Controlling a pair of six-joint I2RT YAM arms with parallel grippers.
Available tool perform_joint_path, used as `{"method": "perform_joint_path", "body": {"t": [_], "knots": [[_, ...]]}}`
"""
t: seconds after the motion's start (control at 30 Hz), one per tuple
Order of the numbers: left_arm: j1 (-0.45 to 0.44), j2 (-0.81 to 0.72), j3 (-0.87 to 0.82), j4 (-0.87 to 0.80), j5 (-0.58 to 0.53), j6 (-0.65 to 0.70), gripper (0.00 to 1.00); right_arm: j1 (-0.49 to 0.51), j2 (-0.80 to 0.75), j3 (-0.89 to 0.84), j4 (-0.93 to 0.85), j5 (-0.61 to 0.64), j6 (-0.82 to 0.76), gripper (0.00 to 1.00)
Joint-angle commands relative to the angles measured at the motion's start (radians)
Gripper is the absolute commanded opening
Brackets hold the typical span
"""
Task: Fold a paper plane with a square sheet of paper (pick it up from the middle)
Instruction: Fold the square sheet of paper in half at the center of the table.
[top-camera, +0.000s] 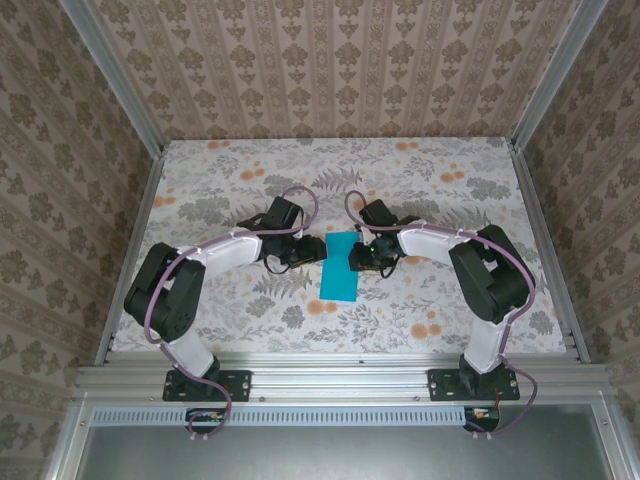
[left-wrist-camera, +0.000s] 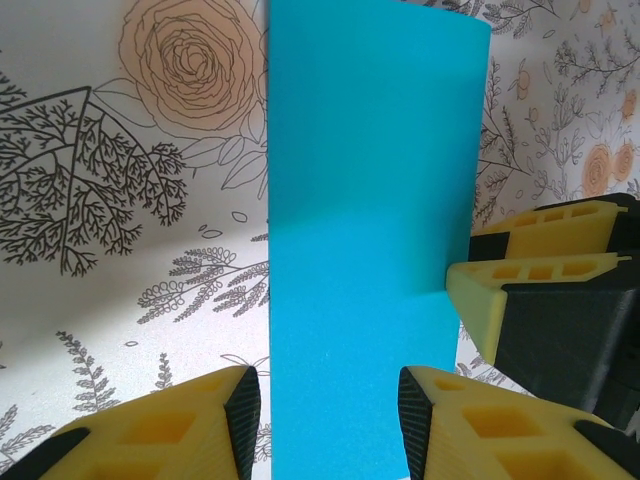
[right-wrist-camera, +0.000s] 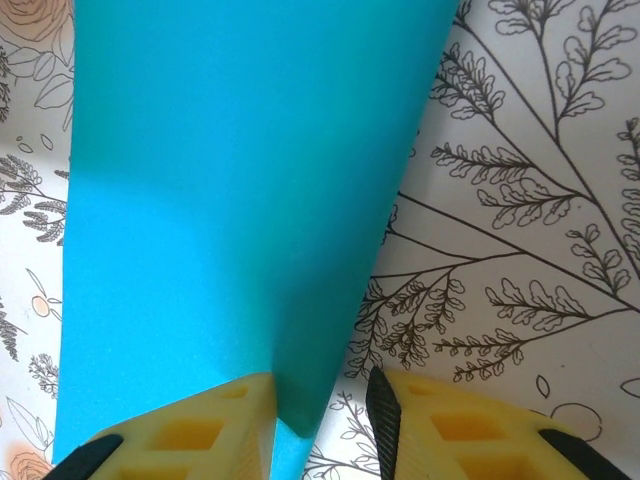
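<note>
The left end effector (left-wrist-camera: 327, 410) is half open and straddles the far half of the teal sheet of paper (left-wrist-camera: 370, 200). The sheet is an oblong on the table (left-wrist-camera: 150, 300), its long axis running straight ahead. The right end effector (right-wrist-camera: 320, 415) is narrowly parted, with a raised paper edge between its fingers.

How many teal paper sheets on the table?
1. The teal sheet lies centrally on the table, between the left gripper and right gripper. Anything beneath it would be hidden.
</note>
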Motion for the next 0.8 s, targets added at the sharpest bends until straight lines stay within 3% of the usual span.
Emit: {"method": "perform_joint_path", "body": {"t": [0.0, 0.77], "knots": [[0.002, -0.016, 0.006, 0.006, 0.020, 0.005, 0.45, 0.012, 0.042, 0.010, -0.043, 0.028, -0.013, 0.34], [0.001, -0.010, 0.004, 0.020, 0.026, -0.004, 0.45, 0.019, 0.058, 0.017, -0.052, 0.041, -0.006, 0.34]]}}
